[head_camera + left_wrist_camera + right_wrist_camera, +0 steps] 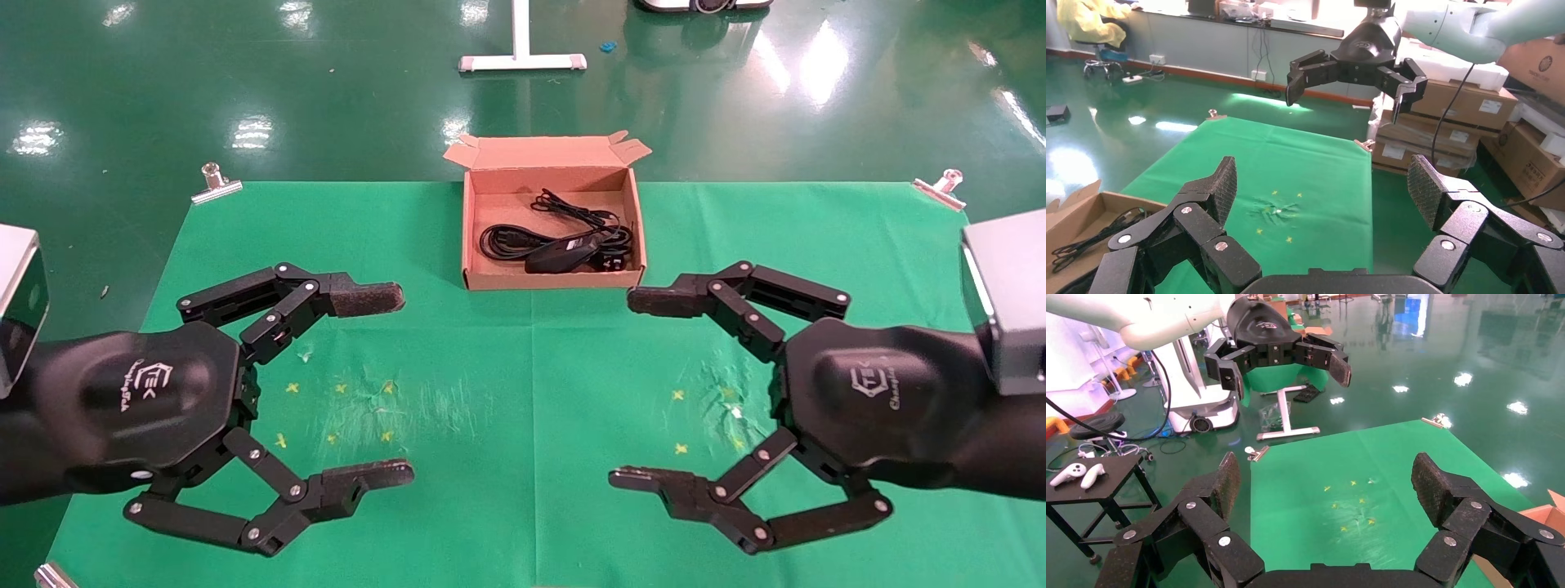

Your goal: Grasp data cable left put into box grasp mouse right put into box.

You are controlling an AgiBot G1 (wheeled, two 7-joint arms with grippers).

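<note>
- The left hand (392, 388) hovers over the bench (523, 408) at the left, fingers spread wide, holding nothing.
- The box (468, 237) sits at the far middle of the bench; the cable (507, 242) and mouse (557, 256) lie inside it, cords tangled together.
- The right hand (633, 390) hovers at the right, fingers wide apart, empty.

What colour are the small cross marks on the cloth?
Yellow crosses on the green cloth, clearest in the head view.
</note>
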